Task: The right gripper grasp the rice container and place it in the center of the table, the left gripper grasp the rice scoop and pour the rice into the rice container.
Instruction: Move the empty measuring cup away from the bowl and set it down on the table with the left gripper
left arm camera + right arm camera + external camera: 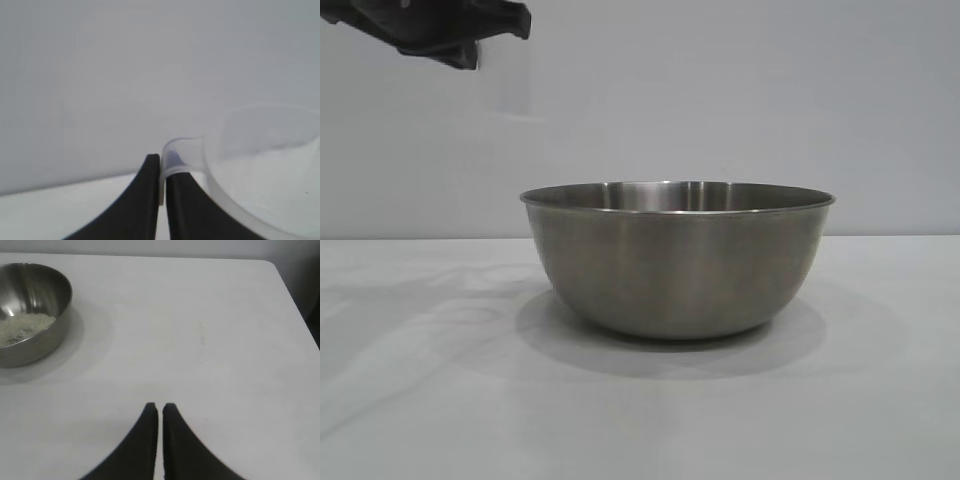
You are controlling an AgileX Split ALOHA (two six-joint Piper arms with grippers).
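Nearest you, the large round brushed-steel rice container (677, 262) sits mid-table holding pale rice (22, 327) on plain white tabletop (430, 400), left gripper (161, 165) clamped on the translucent plastic rice scoop (260, 165), right gripper (160, 407) closed, empty.

Steel-grey rice container (677, 268), white table (440, 400)

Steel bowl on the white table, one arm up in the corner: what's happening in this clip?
The rice container stands on the table, with rice already in its bottom. The left gripper is shut on the handle of the rice scoop, held up in the air to the bowl's upper left in the exterior view; the scoop looks empty. The right gripper is shut on nothing, above bare table away from the bowl.
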